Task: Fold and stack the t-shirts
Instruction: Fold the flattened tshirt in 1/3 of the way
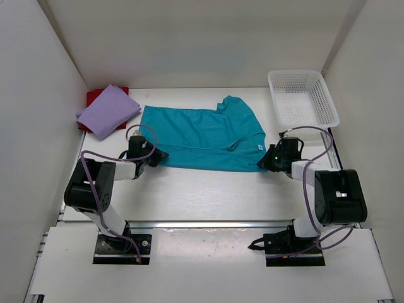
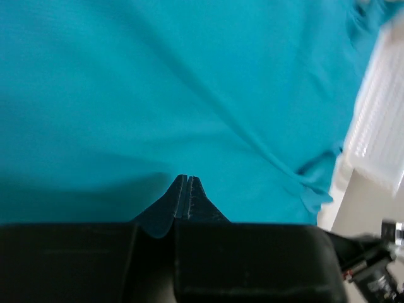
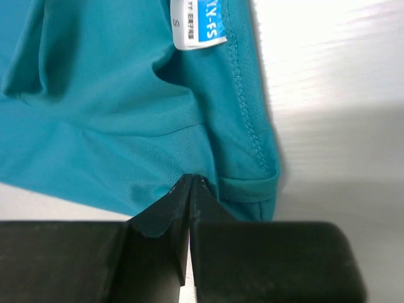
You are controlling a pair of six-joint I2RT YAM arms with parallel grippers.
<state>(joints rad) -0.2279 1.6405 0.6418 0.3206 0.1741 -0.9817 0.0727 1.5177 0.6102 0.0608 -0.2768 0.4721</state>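
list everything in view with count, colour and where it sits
teal t-shirt: 1, teal, spread flat mid-table
size label: 1, white, on the teal t-shirt near its right edge
folded lilac shirt: 1, lilac, far left, on top of the red cloth
red cloth: 1, red, far left corner, mostly covered
basket: 1, white mesh, far right
table: 1, white
left arm: 1, black and white, jaws shut on the teal t-shirt's near left corner
right arm: 1, black and white, jaws shut on its near right corner
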